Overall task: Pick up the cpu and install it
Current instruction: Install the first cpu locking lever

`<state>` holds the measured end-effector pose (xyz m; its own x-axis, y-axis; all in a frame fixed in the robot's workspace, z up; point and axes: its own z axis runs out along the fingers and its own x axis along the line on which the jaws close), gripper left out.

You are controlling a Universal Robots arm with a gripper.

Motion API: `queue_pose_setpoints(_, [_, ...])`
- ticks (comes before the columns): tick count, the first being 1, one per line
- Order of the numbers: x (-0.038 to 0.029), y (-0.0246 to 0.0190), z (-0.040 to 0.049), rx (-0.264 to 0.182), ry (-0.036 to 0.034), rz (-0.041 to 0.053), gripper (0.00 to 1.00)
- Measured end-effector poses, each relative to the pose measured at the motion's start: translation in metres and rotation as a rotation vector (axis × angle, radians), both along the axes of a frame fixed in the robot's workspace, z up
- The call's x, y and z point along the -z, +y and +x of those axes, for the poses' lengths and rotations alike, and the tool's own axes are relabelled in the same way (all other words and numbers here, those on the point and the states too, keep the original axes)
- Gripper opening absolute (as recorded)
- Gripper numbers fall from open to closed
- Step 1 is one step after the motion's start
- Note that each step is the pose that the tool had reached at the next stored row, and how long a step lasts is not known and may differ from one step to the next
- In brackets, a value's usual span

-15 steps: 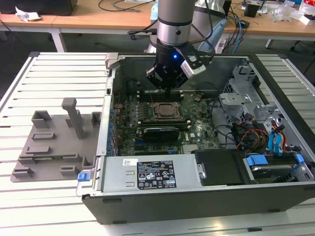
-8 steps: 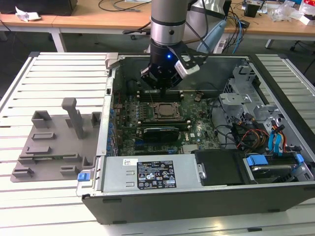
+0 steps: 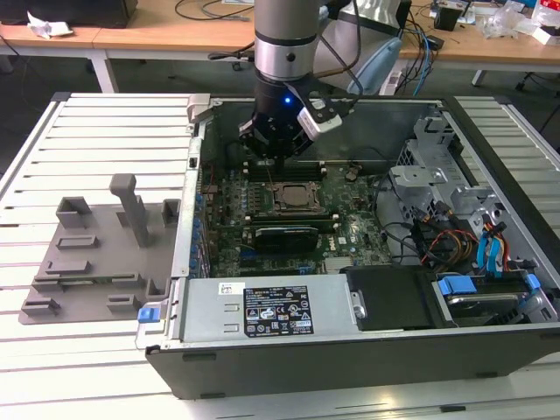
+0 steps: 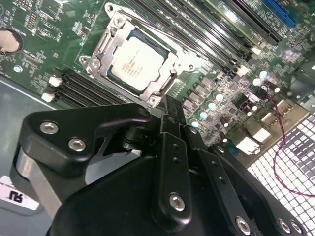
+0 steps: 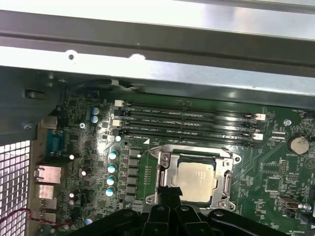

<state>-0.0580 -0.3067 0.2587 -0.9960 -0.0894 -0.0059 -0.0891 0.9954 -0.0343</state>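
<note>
The cpu (image 4: 137,63) is a flat square chip with a shiny silver top, and it lies flat inside the metal-framed socket (image 4: 105,43) on the green motherboard. It also shows as the cpu (image 5: 195,181) in the first wrist view and the cpu (image 3: 293,198) in the exterior view. My gripper (image 3: 277,156) hangs just above the board on the far side of the socket, beside the memory slots. Its black fingertips (image 4: 166,104) are together with nothing between them, a short way off the socket frame (image 5: 165,169).
The open computer case (image 3: 350,350) lies on a slatted table. A grey plastic fixture tray (image 3: 96,254) sits at the exterior view's left. Memory slots (image 5: 187,120), a drive cage (image 3: 437,166) and cables (image 3: 455,245) surround the socket. Desks stand behind.
</note>
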Motion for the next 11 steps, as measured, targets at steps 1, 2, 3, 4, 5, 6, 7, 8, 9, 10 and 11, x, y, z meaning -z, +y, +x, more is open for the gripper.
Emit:
queue_pose_setpoints(1, [0.0, 0.0, -0.0012, 0.0, 0.0, 0.0, 0.11])
queue_pose_setpoints(2, [0.0, 0.0001, -0.0024, 0.0, -0.0001, 0.0, 0.11])
queue_pose_setpoints(3, [0.0, 0.0005, -0.005, 0.0, 0.0, 0.0, 0.11])
queue_pose_setpoints(4, [0.0, 0.0006, -0.0067, 0.0, 0.0, 0.0, 0.11])
queue_pose_setpoints(5, [0.0, 0.0008, -0.0077, 0.0, 0.0, 0.0, 0.11])
queue_pose_setpoints(6, [0.0, 0.0013, -0.011, 0.0, 0.0001, -0.0001, 0.11])
queue_pose_setpoints(7, [0.0, 0.0018, -0.0129, 0.0, 0.0, -0.0001, 0.11])
queue_pose_setpoints(8, [0.0, 0.002, -0.0138, 0.0, 0.0, -0.0001, 0.11])
queue_pose_setpoints(9, [0.0001, 0.0023, -0.0153, 0.0, -0.0001, 0.0, 0.11])
queue_pose_setpoints(10, [0.0, 0.0028, -0.0171, 0.0, 0.0, -0.0001, 0.11])
queue_pose_setpoints(11, [0.0001, 0.0032, -0.0188, 0.0, 0.0, 0.0, 0.11])
